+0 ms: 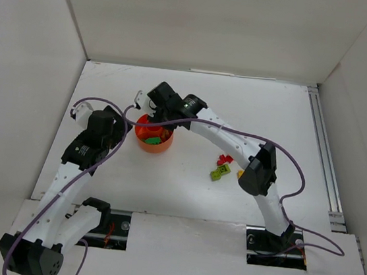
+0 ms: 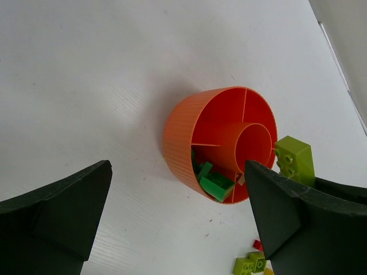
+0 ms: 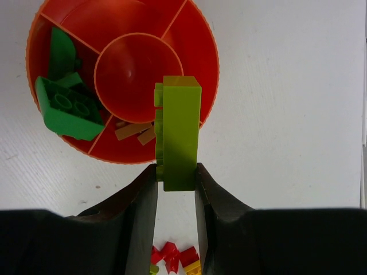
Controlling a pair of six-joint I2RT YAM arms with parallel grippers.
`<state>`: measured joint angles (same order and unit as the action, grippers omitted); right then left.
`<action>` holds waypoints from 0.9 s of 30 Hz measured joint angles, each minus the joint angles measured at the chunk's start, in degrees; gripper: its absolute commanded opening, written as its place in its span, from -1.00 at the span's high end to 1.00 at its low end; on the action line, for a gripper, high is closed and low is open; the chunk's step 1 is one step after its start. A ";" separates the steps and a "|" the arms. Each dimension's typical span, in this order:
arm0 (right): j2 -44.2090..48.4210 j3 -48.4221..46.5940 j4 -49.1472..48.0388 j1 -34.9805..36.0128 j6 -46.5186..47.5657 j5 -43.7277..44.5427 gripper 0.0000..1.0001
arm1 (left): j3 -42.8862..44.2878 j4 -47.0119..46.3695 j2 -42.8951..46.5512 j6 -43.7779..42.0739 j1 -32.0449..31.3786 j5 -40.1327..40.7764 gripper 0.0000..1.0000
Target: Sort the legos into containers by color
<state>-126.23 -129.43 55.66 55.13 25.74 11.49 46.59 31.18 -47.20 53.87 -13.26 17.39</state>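
Clamped between the fingers of the right gripper (image 3: 175, 172): a lime brick (image 3: 180, 132), gripped by its near end and jutting straight out from the jaws, studs turned to the left of the wrist view. Held at the rim of the bowl (image 3: 200, 34), partly over its wall and just beside the round middle well; impossible to tell which compartment lies beneath.

Inside the bowl, heaped in one outer compartment: green bricks (image 3: 66, 106). In the compartment next to it: a few brown pieces (image 3: 135, 133), lying flat.

On the table (image 3: 287, 114), behind the right fingers and well apart from the bowl: red bricks (image 3: 169, 255) beside a yellow brick (image 3: 192, 266). Seen from overhead in the same cluster, between the bowl and the right arm's elbow: two more lime pieces (image 1: 218, 173).

Spread wide, jaws fully apart and gripping nothing: the left gripper (image 2: 178, 164), looking down on the bowl from the other side, with the bowl framed between its two dark fingers and touching neither. Seen from that side, the held brick showing just past the bowl's far rim.

From overhead, bowl upright on the table left of centre, with the left gripper to its left and the right gripper reaching in from behind it.
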 measured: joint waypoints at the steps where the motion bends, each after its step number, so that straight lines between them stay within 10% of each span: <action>1: -0.59 -0.83 0.13 0.11 0.20 0.22 0.93 | -0.04 -0.09 0.00 0.02 0.02 -0.02 -1.00; 27: -1.79 6.29 -17.11 0.50 -5.64 -5.14 0.85 | -1.11 -1.53 -1.18 -0.04 0.42 -0.90 -1.00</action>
<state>-128.03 -123.13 38.54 55.64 20.10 6.35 45.47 29.65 -48.38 53.82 -12.84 16.49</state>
